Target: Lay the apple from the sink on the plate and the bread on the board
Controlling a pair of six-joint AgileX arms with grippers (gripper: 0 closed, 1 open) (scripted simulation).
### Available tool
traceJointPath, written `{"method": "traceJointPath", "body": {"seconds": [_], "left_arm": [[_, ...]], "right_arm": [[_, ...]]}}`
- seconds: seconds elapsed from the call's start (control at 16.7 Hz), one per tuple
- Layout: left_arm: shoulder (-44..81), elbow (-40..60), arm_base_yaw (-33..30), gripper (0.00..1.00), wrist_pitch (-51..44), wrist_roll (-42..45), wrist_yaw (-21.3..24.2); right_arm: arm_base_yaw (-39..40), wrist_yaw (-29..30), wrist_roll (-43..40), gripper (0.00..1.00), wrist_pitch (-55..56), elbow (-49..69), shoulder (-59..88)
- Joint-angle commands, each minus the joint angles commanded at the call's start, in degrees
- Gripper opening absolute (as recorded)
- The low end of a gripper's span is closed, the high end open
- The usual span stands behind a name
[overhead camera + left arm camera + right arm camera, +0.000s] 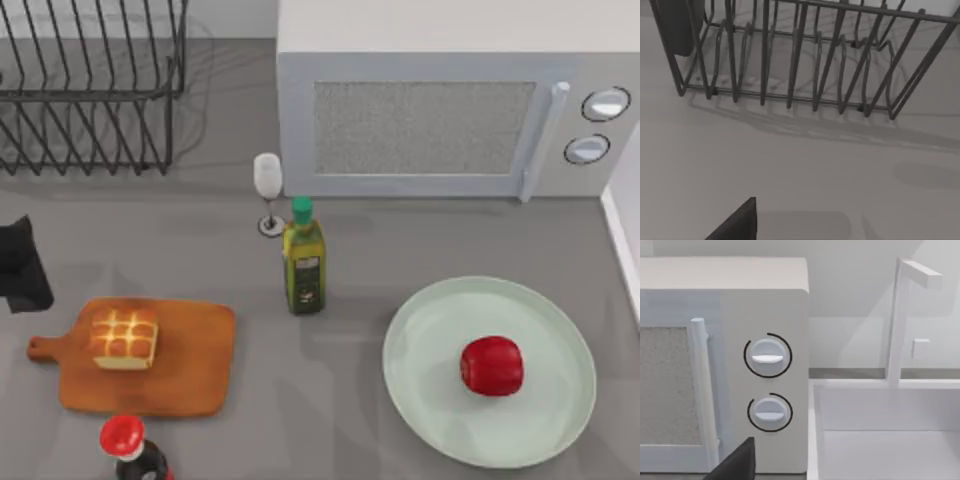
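The apple [492, 366] lies on the plate [430, 400], near the plate's middle, and the bread [125, 338] sits on the board [190, 375], toward the handle end, so by the look of things both parts of the task are done. What remains to go wrong lies mostly around them. The apple is roundish and the plate's rim is shallow; a knock to the plate could roll it off onto the surface [330, 400]. The olive oil bottle [304, 262] stands between board and plate, with a wine glass [268, 192] just behind it, and both are tall and would topple under a careless sweep. A dark bottle with a red cap [123, 438] stands touching or just beside the board's near edge, close to the bread. The left arm [20, 265] is at the left edge, near the dish rack [790, 60]; I cannot tell whether its tool is open. The right wrist view faces the microwave [765, 380] and sink [880, 440]; that tool's state I cannot tell either.
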Motion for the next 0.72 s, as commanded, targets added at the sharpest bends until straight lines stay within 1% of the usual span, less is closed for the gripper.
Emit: {"method": "traceJointPath", "body": {"seconds": [0.24, 0.42, 0.54, 0.72], "left_arm": [[-18.76, -12.04, 2.26, 1.0, 7.01, 3.91, 0.11], [-29.0, -18.53, 2.74, 1.0, 10.28, 6.25, 0.34], [-33.07, -21.21, 2.72, 1.0, 11.47, 7.26, 0.47], [-34.72, -22.39, 2.64, 1.0, 11.94, 7.71, 0.56]], "right_arm": [[0.0, 0.0, 0.0, 1.0, 0.0, 0.0, 0.0], [0.0, 0.0, 0.0, 1.0, 0.0, 0.0, 0.0], [0.0, 0.0, 0.0, 1.0, 0.0, 0.0, 0.0], [0.0, 0.0, 0.0, 1.0, 0.0, 0.0, 0.0]]}}
